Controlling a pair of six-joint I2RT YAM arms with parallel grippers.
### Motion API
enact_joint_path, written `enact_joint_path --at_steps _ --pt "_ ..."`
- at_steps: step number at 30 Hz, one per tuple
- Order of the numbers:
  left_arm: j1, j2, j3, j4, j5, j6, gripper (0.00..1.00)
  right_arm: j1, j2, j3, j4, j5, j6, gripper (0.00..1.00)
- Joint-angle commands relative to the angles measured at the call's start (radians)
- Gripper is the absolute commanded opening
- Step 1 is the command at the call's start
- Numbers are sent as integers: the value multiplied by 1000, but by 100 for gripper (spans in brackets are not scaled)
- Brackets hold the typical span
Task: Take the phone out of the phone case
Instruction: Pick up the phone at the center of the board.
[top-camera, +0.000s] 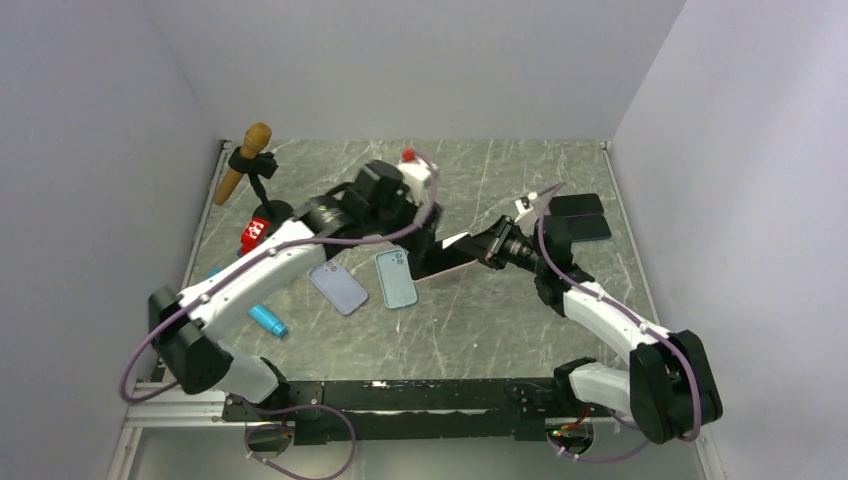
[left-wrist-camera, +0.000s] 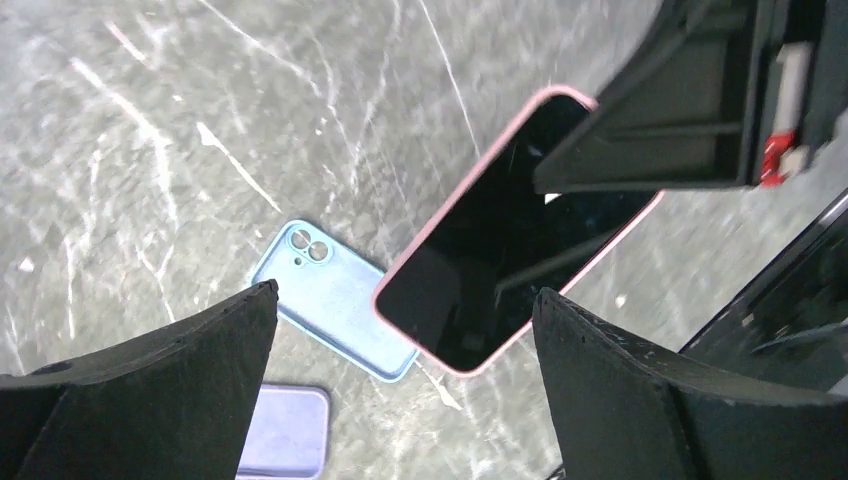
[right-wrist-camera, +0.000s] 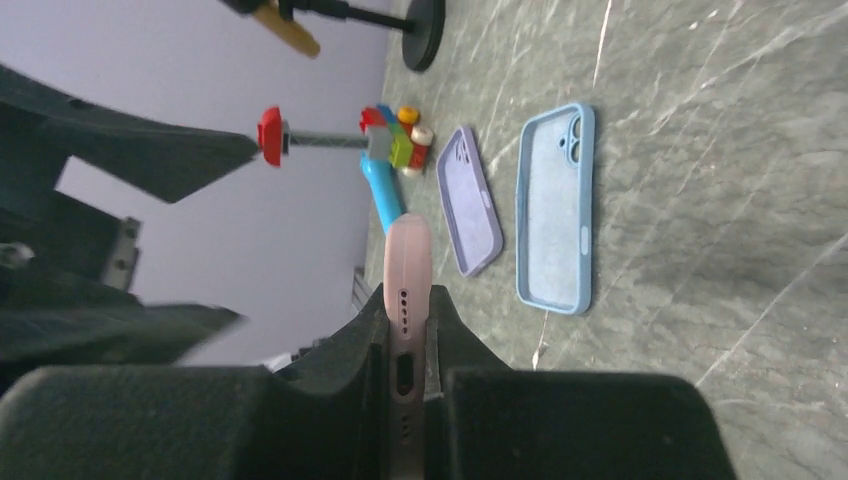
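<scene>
A dark grey-green table top (top-camera: 480, 320) of stone pattern, with thin white veins, fills the scene. Plain pale lilac-grey walls (top-camera: 400, 70) close it at the back, the left and the right. A black metal rail (top-camera: 440, 400) runs along its near edge. The light is soft and even.

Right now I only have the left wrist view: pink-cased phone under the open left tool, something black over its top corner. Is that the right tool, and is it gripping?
Observer: Yes. The right wrist view shows the right tool shut on the pink-cased phone at its port end, one finger on each face.
Operator: Blue case loaded?
Observer: No. The blue case lies open side up on the table, hollow inside.
Operator: Anything else I can't see?
Observer: Top view: two black slabs, phones or cases, can't tell which, lie beyond the right tool near the table's right side.
</scene>
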Motion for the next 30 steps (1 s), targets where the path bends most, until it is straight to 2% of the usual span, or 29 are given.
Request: enact_joint_path --at_steps 1,4,7,11,14,18,22,25,30 --pt "80 -180 3 86 -20 -303 99 3 -99 -58 309 157 165 0" --pt "145 -282 -167 275 176 -506 99 7 -157 -181 544 270 328 0" --pt "180 -390 -396 567 311 -710 99 40 -201 -302 785 412 469 0" --pt "182 -451 -587 876 357 -884 96 73 -202 -339 887 473 544 0" --pt "182 -417 -624 1023 420 -954 93 108 -187 -355 972 518 567 0" --pt "179 -363 -650 1151 502 -1036 83 154 -160 -367 1093 556 565 0" --pt "178 -362 -727 1322 484 -1118 64 197 -145 -370 1126 567 558 0" --pt "173 -363 -714 1316 488 -1106 51 241 -142 -385 1131 589 525 0" --pt "157 -359 -686 1270 502 -1064 41 270 -119 -394 1192 573 476 0"
